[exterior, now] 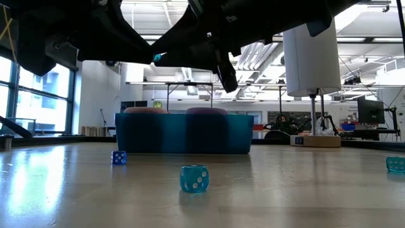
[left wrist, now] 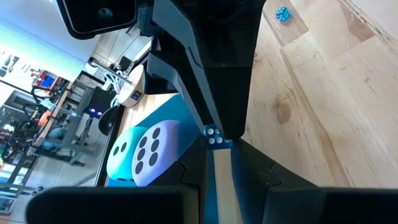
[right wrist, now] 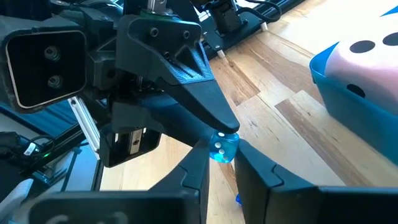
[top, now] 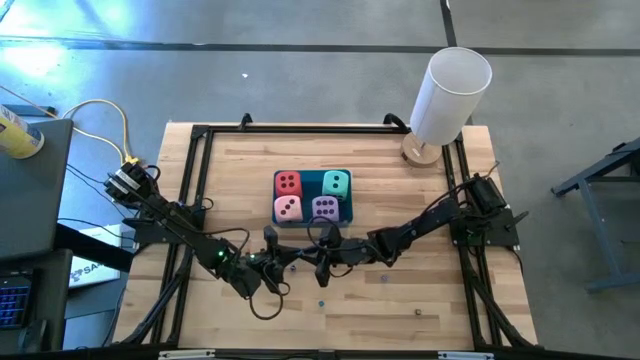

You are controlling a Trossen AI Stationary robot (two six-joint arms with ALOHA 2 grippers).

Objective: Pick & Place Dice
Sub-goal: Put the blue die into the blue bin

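The four dice sit in the blue tray (top: 312,218): red (top: 288,183), teal (top: 337,184), pink (top: 288,208) and purple (top: 324,208). No gripper touches them. The purple die (left wrist: 146,152) and the pink die (right wrist: 367,56) show close by in the wrist views. My left gripper (top: 296,260) and right gripper (top: 312,258) meet tip to tip just near of the tray, raised above the table. Between them is a tiny clear blue bead with white dots (right wrist: 222,147), also visible as the bead (left wrist: 214,135). My left gripper has the tiny blue bead (left wrist: 214,135) at its free ends, coming about level from the table's left. The bead is lifted clear of the table. How far back it reaches does not show. My right gripper has the same bead (right wrist: 222,147) pinched between its two fingertips (right wrist: 202,163), coming about level from the table's right, opposite the left gripper's finger (right wrist: 211,112). The bead hangs clear of the wood.
More tiny blue beads lie loose on the wood near the table's near edge: one (exterior: 194,178), another (exterior: 118,158) and a third (exterior: 395,164). A white cylinder (top: 450,90) stands on a wooden base at the far right corner. A black frame (top: 200,135) rims the table.
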